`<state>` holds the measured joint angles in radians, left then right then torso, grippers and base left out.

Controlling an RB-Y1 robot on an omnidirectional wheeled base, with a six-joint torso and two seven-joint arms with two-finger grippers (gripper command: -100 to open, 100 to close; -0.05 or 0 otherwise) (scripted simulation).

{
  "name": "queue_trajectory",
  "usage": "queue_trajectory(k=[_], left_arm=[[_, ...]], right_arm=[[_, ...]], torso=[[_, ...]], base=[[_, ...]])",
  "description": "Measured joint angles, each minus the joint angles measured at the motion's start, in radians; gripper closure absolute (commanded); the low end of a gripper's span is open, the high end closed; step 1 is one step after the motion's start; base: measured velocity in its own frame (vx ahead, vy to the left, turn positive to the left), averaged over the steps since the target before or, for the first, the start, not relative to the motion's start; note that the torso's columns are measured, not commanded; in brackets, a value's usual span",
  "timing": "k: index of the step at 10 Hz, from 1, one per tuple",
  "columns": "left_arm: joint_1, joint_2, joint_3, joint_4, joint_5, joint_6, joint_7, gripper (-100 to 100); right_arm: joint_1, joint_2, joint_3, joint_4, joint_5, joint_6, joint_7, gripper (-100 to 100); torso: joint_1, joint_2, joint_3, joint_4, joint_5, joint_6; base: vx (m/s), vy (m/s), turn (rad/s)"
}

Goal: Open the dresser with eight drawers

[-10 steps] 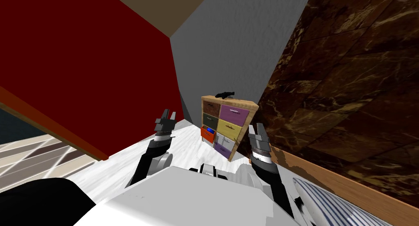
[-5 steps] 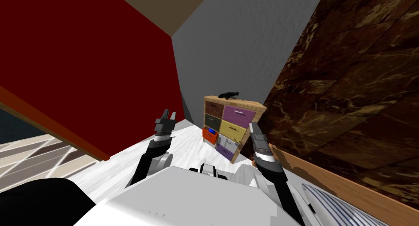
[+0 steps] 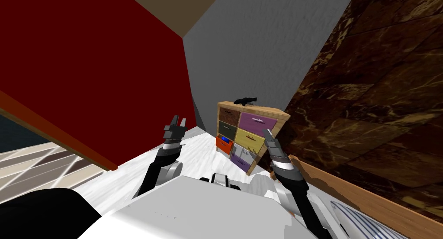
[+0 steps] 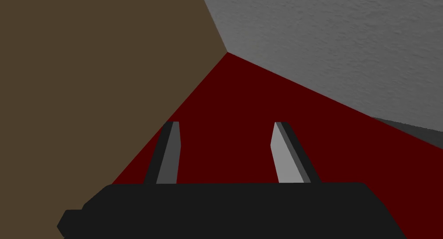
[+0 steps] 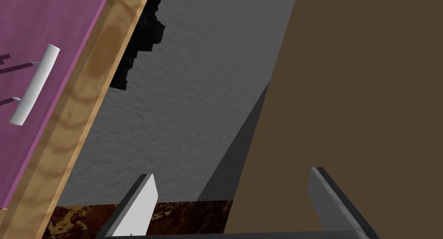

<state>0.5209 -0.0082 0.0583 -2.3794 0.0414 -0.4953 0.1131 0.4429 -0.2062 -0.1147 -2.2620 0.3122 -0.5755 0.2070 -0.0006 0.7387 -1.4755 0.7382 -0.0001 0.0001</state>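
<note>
The wooden dresser stands against the grey wall, with coloured drawer fronts in two columns. Its orange drawer sticks out a little and holds something blue. A small black object lies on top. My right gripper is raised in front of the dresser's right column, apart from it, open and empty. In the right wrist view the right gripper points past the dresser's wooden edge, beside the purple drawer's white bar handle. My left gripper hangs left of the dresser, and the left gripper is open with nothing in it.
A dark red wall runs along the left and a dark marbled wall with a wooden skirting along the right. The floor before the dresser is white. A striped object lies at the lower right.
My view has swung slightly, so the dresser sits a little further right. My right hand has turned edge-on and drawn closer to the dresser's right column. The left arm has not moved.
</note>
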Motion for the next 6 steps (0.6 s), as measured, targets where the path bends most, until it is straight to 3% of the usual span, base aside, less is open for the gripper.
queue_trajectory(k=[6], left_arm=[[0.000, 0.000, 0.000, 0.000, 0.000, 0.000, 0.000, 0]], right_arm=[[-0.035, -0.024, -0.081, -0.003, 0.163, -0.003, 0.067, -100]], torso=[[0.000, 0.000, 0.000, 0.000, 0.000, 0.000]], base=[[0.043, 0.076, 0.020]])
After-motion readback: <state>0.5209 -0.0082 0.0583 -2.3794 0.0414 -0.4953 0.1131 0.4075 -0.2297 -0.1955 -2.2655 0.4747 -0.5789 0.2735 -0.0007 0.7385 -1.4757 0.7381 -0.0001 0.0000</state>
